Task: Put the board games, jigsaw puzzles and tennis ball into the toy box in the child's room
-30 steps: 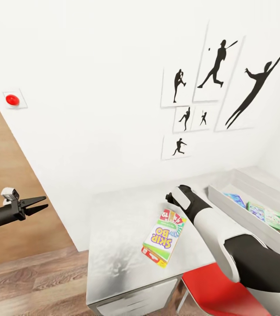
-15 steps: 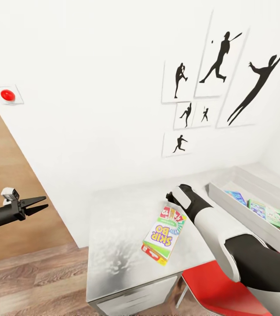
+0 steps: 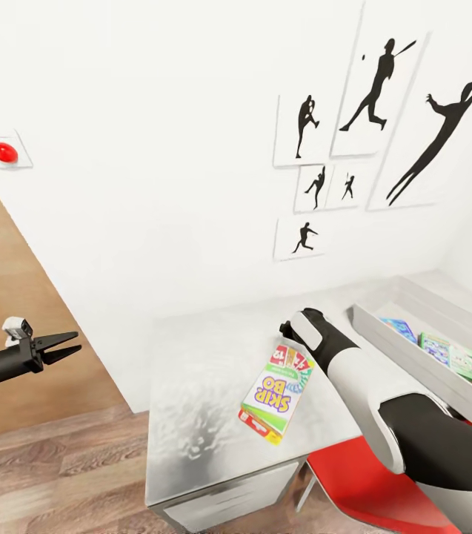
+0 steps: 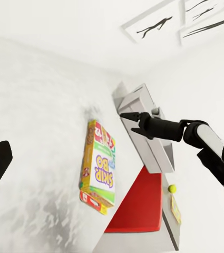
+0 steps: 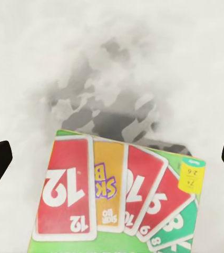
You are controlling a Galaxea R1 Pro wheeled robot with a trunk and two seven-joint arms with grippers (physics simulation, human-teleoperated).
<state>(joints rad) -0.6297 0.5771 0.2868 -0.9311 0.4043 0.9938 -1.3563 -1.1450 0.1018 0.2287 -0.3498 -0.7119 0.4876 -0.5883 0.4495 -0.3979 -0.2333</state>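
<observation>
Right hand (image 4: 126,117) hangs over the far end of one board game (image 3: 276,391) lying flat mid-surface (image 3: 198,386); fingers spread apart, holding nothing. Left hand (image 3: 69,347) open, off the surface, over the floor. Toy box (image 3: 384,334), cut off by the frame edge, holds several flat items, count unclear.

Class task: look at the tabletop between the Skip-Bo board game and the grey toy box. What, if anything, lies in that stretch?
Nothing lies on the table there. In the head view, the right arm crosses above that stretch between the Skip-Bo board game and the toy box.
</observation>
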